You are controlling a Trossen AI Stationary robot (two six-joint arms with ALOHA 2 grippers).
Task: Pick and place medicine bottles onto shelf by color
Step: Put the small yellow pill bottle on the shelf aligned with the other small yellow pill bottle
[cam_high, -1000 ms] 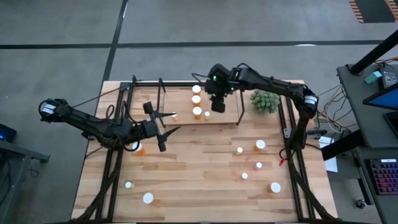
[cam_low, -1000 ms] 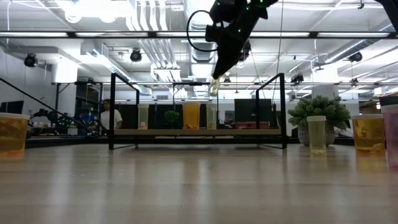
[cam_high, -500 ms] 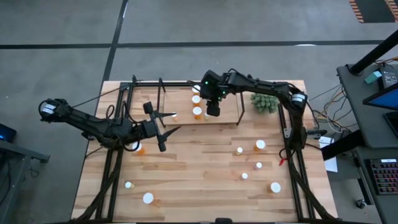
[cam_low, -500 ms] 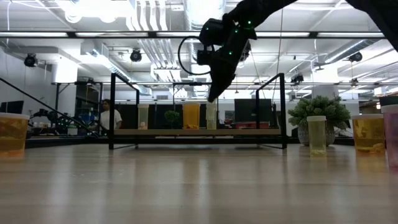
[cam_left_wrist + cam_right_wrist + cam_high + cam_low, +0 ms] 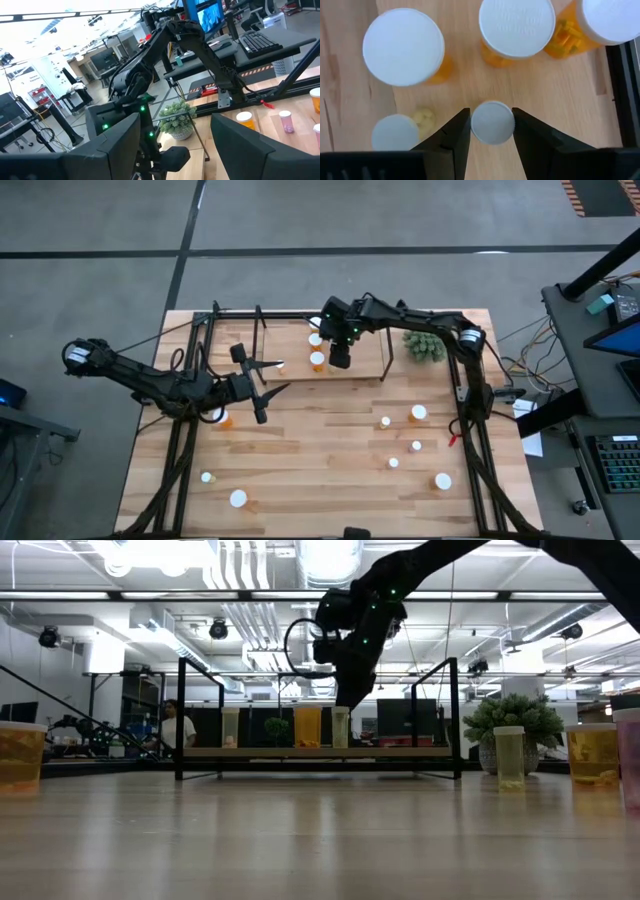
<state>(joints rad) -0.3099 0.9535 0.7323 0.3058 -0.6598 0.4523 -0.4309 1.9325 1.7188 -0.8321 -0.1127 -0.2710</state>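
My right gripper hangs over the light-wood shelf, shut on a small pale-yellow bottle with a white cap. Three larger orange bottles with white caps stand on the shelf board just beyond it. Another small white-capped bottle stands beside it. In the low view the gripper is just above the bottles on the shelf. My left gripper is open and empty at the shelf's near left part. My right gripper pinches the small bottle's cap between its two fingers, one on each side. The fingers point down at a tilt from above. The bottle stands upright, low at the shelf board; I cannot tell whether its base touches the board.
Several loose white-capped bottles stand on the table's near right and near left. An orange one stands by the left arm. A green spiky plant stands right of the shelf. Black uprights frame the shelf.
My right gripper has gone down toward the shelf board and a little toward the table's left edge, carrying the small bottle upright from well above the shelf to beside the bottles standing there.
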